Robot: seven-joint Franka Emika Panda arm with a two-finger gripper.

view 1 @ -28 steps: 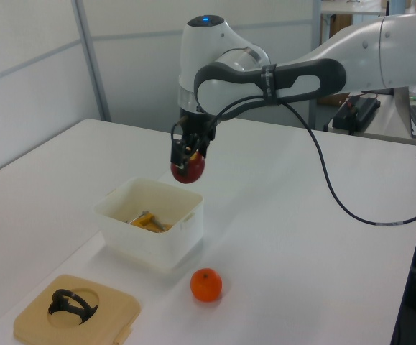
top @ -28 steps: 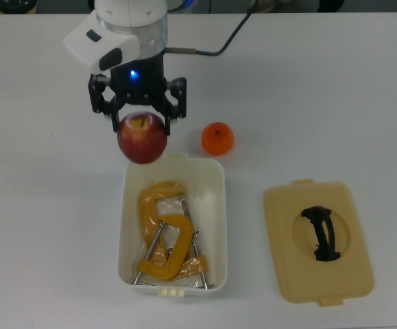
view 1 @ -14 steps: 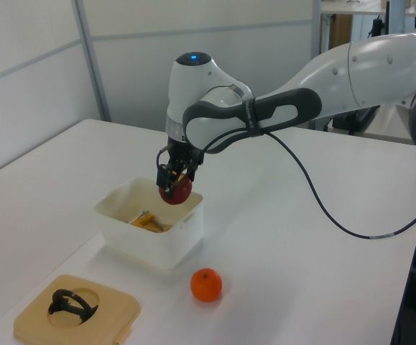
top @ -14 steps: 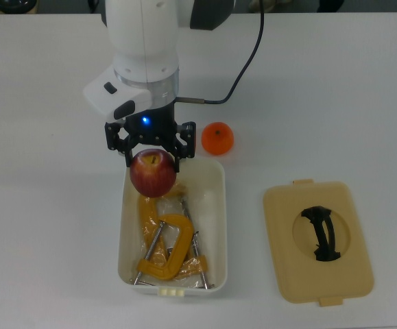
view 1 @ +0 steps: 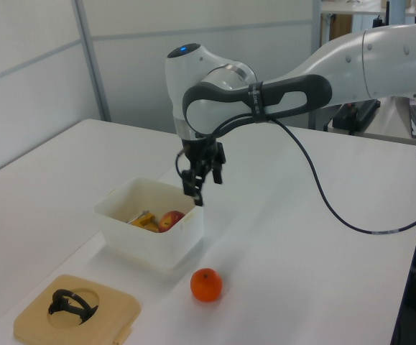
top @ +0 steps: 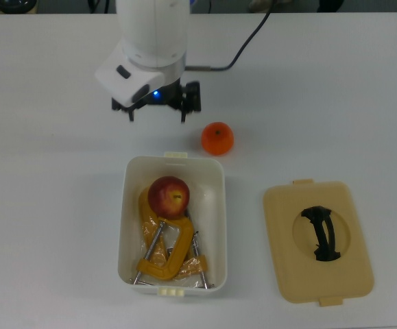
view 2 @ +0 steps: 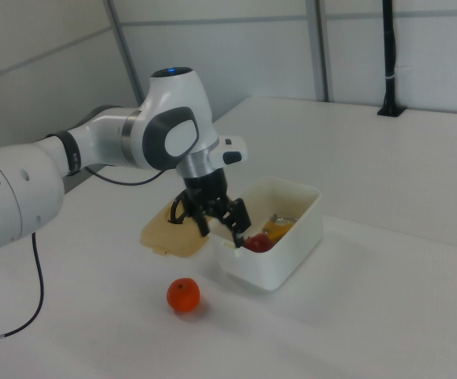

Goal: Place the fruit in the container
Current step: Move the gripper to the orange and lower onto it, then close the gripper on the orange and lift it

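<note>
One fruit down, one to go. Top view: apple (top: 169,197) now sits in the box (top: 216,226), on the yellow clamps (top: 165,250), at the end nearer the arm. Half a second ago it was still clamped above that end. Gripper (top: 155,114) has pulled back past the box's upper rim, fingers apart and empty. Orange (top: 217,138) hasn't moved: on the table just off the box's top-right corner. Lid (top: 318,241) lies to the top view's right, apart from the box.

Left view: gripper (view 1: 200,181) hangs open above the box's far rim; apple (view 1: 169,219) visible inside by the near wall; orange (view 1: 206,284) in front of the box.

Right view: same, gripper (view 2: 219,221) empty over the rim, orange (view 2: 183,294) on the table nearby.

Drop confirmed. Next job is likely the orange.
</note>
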